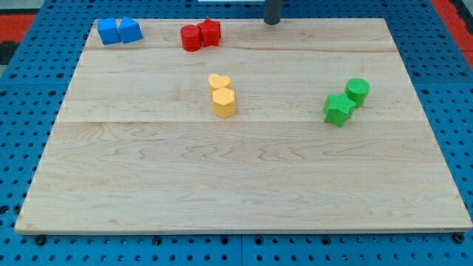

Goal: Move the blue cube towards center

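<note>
The blue cube (109,32) sits at the board's top-left corner, touching a second blue block (130,29) on its right. My tip (273,22) is at the view's top edge, right of centre, far to the right of the blue blocks and touching no block. The wooden board (244,185) fills most of the view.
Two red blocks (200,35) sit together at the top, between the blue blocks and my tip. A yellow heart block (219,81) and a yellow hexagonal block (224,102) sit near the centre. A green star block (338,109) and a green cylinder (358,91) sit at the right.
</note>
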Controlling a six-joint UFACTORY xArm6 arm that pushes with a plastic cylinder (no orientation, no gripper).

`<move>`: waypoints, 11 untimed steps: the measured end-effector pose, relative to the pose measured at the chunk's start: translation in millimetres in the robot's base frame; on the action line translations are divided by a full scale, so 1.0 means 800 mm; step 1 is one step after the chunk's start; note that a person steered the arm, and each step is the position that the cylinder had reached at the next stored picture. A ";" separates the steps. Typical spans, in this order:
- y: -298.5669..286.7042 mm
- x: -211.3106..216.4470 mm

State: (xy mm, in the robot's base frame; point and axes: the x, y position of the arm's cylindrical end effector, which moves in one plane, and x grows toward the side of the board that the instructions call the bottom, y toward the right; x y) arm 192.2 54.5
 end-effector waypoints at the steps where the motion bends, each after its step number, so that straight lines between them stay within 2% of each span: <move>1: -0.033 0.001; 4: -0.169 -0.001; 5: -0.169 -0.001; 6: -0.200 -0.001; 9: -0.402 -0.001; 10: -0.403 -0.001; 11: -0.402 0.030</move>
